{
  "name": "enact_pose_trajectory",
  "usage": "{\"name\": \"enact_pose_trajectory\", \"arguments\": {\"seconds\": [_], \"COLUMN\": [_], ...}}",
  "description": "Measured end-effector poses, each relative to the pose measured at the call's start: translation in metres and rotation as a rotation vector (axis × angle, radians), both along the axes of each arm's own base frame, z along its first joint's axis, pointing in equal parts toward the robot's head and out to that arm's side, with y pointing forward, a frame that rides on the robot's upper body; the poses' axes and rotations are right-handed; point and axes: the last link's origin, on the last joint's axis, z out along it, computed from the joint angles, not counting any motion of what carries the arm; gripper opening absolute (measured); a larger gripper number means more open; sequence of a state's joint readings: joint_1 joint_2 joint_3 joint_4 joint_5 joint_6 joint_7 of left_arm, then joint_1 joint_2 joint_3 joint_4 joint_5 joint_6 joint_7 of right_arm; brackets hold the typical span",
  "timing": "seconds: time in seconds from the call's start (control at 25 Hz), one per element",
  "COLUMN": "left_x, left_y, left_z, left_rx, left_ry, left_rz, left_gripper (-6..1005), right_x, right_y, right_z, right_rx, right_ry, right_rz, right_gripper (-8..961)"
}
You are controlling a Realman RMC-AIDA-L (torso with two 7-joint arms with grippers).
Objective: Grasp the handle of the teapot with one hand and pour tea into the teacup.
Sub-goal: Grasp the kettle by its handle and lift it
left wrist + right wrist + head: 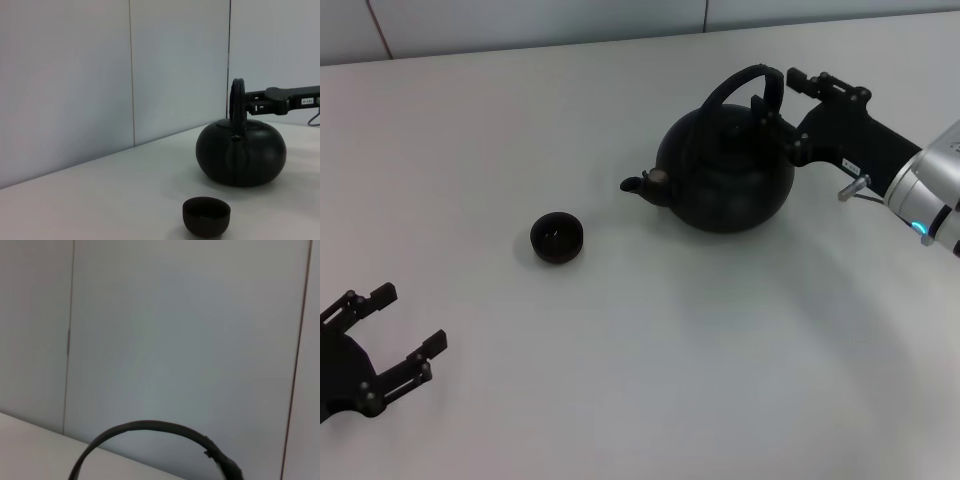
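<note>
While teapot (725, 175) sits upright on white counter (650, 350), right tool (776, 104) reaches in from right, fingers spread either side of handle (740, 82), not clamped. Spout points at teacup (557, 238), which stands apart on teapot's left. Left tool (408, 325) parked low at near-left counter edge, fingers wide apart, holding nothing. Right wrist view: handle arch only, against wall (180, 330).
</note>
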State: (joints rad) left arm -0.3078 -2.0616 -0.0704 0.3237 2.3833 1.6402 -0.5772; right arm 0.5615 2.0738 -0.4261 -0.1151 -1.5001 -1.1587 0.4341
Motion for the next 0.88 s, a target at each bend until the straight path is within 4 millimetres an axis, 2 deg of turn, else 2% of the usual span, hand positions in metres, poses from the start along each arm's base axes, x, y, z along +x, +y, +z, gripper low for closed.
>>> {"name": "enact_pose_trajectory", "arguments": {"seconds": [0.04,0.24,0.52,0.88], "left_x": [0.0001,0.0007,0.0004,0.0004], "left_y": [0.0,-0.0006,-0.0016,-0.0016], "left_z": [0.0003,-0.0002,0.0,0.0], "left_rx": [0.002,0.002,0.01,0.011], "left_ry": [-0.002,-0.009,-0.017,-0.017], "left_rz": [0.0,0.0,0.007,0.007], "left_gripper": [804,804,803,803], "right_x": [-0.001,-0.0018,-0.0018,-0.0022], "right_y": [0.0004,0.001,0.0013,0.0022], "right_z": [-0.0008,-0.0013,-0.0007,0.0016], "right_rx": [-0.004,-0.005,-0.004,0.008], "right_ry": [-0.003,-0.002,0.011,0.019], "right_rz": [0.004,0.005,-0.002,-0.002], "right_gripper": [647,413,207,91]}}
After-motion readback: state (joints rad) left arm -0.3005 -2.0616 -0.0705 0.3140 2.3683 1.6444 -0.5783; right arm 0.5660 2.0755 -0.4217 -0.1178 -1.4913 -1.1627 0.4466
